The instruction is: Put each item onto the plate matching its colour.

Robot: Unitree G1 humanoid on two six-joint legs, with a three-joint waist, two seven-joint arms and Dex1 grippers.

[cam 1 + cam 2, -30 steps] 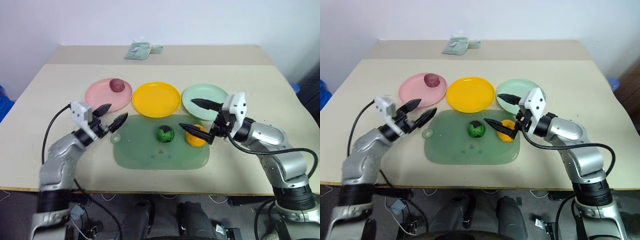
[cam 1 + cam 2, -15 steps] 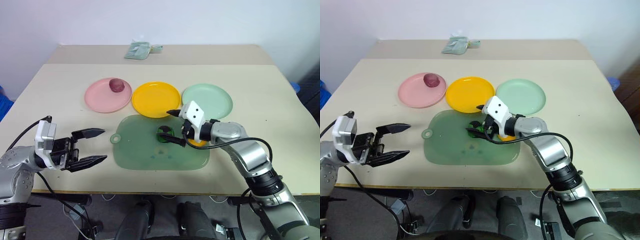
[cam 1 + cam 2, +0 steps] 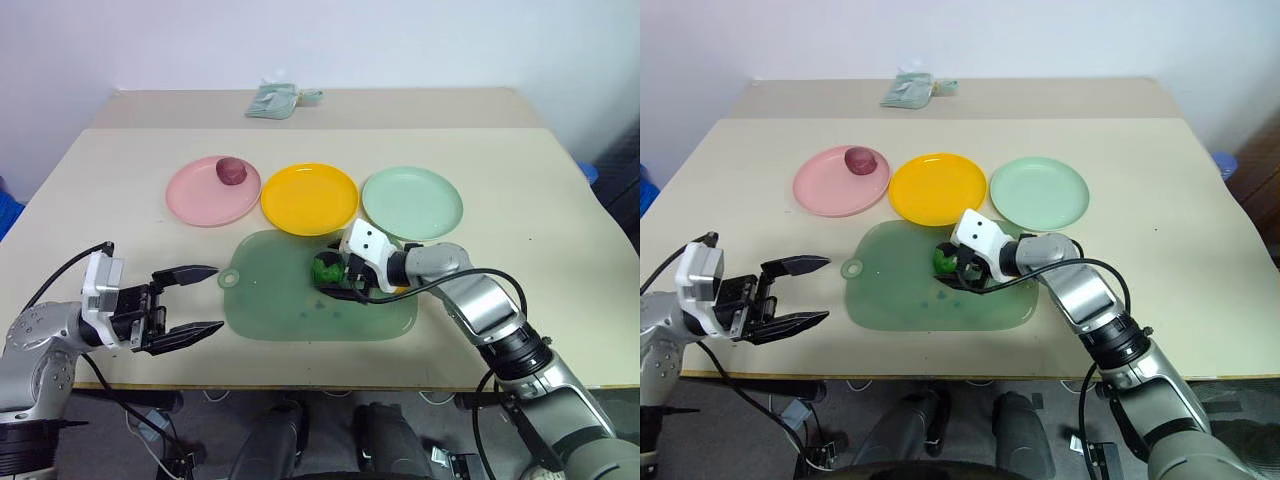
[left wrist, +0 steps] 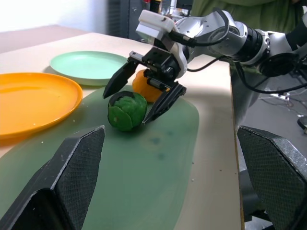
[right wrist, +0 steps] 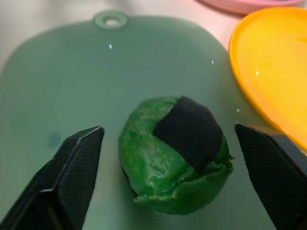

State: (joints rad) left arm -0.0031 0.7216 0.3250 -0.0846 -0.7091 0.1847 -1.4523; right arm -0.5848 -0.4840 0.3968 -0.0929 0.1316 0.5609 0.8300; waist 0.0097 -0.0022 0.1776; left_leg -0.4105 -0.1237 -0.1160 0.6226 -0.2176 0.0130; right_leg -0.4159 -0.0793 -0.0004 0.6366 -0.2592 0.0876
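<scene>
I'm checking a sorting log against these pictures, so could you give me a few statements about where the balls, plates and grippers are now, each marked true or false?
1. The dark red-purple ball lies on the round pink plastic plate. True.
2. The dark green ball with black patches sits on the pale mint green plate. False: it rests on the translucent green mat, and that plate is bare.
3. The right gripper has a finger on either side of the green ball. True; the fingers have not visibly clamped it.
4. The bright orange ball lies on the round yellow plate. False: it is on the mat, behind the right gripper.
5. The left gripper is shut on a ball. False: it is open and holds nothing, over the table's near left edge.
</scene>
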